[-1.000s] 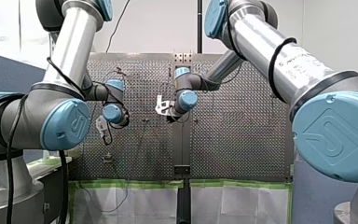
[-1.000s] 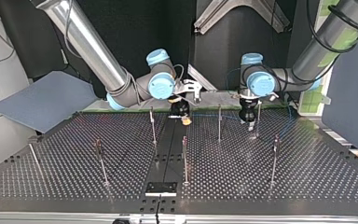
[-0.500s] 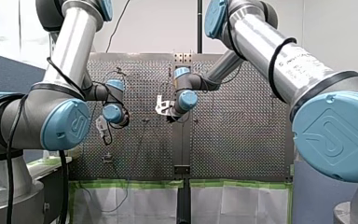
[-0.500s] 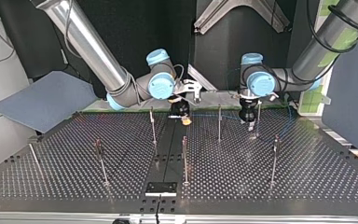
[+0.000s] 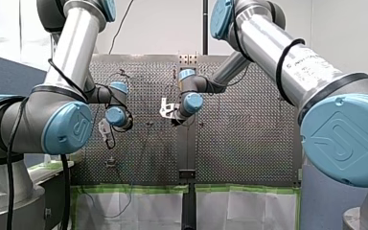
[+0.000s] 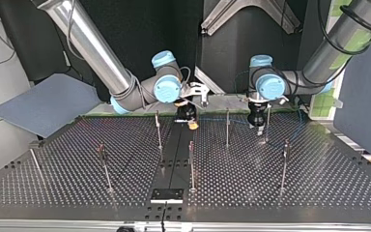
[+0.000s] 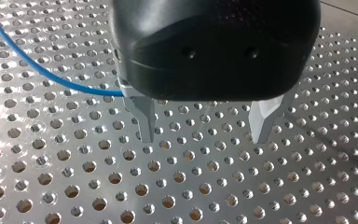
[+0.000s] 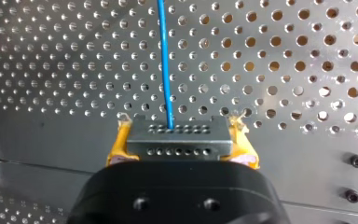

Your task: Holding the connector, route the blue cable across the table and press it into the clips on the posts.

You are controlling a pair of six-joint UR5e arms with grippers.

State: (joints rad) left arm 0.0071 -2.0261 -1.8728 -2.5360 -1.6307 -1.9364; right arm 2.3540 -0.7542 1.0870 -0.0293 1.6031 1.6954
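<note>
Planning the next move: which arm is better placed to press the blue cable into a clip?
Probably left: my left gripper is open and empty, with the blue cable beside one finger; my right gripper is shut on the connector.

A blue cable [image 8: 164,70] is seen on a silver, hole-dotted table [image 8: 279,122]; a grey connector [image 8: 177,140] is flanked by yellow pads [image 8: 118,145].

My right gripper [image 8: 181,142] clamps a grey metal connector [image 8: 177,139] between its yellow pads [image 8: 119,148], one pad on either side of the connector. A blue cable [image 8: 164,60] leaves the connector's drilled face and runs straight ahead over the perforated table [image 8: 289,70]. Two black screws [image 8: 356,161] sit well apart from the connector.
</note>
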